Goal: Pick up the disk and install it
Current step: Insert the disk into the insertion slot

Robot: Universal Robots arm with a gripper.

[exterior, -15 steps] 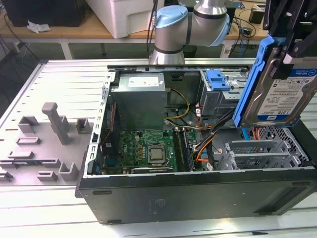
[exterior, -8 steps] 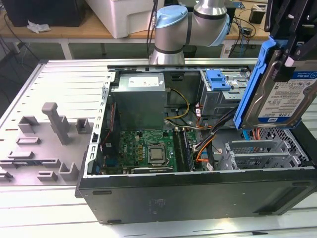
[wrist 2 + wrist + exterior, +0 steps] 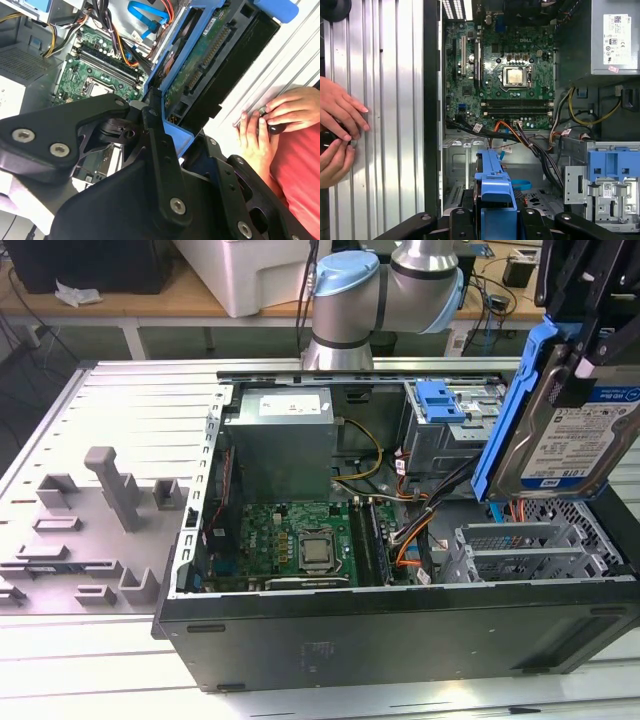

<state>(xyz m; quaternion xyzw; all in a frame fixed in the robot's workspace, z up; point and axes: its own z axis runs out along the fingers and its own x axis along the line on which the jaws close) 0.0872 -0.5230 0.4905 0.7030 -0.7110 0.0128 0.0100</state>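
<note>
The disk (image 3: 572, 435) hangs tilted above the open computer case (image 3: 400, 630), at the exterior view's right. Its blue-and-white label faces the camera and a blue carrier rail frames it. My gripper (image 3: 590, 325) comes down from above and is shut on its upper end. In the second wrist view the black fingers (image 3: 157, 145) clamp the blue carrier, and the green circuit underside of the disk (image 3: 200, 70) shows. In the first wrist view the disk (image 3: 495, 182) is seen edge-on between the gripper (image 3: 495, 220) arms, over the case floor beside the drive cage (image 3: 612, 185).
Inside the case lie the motherboard (image 3: 300, 540), a grey power-supply box (image 3: 280, 440), loose cables (image 3: 420, 525) and a blue latch piece (image 3: 440, 400) on the drive bay. A grey fixture plate (image 3: 90, 510) lies at the exterior view's left. A person's hands (image 3: 340, 130) rest beside the case.
</note>
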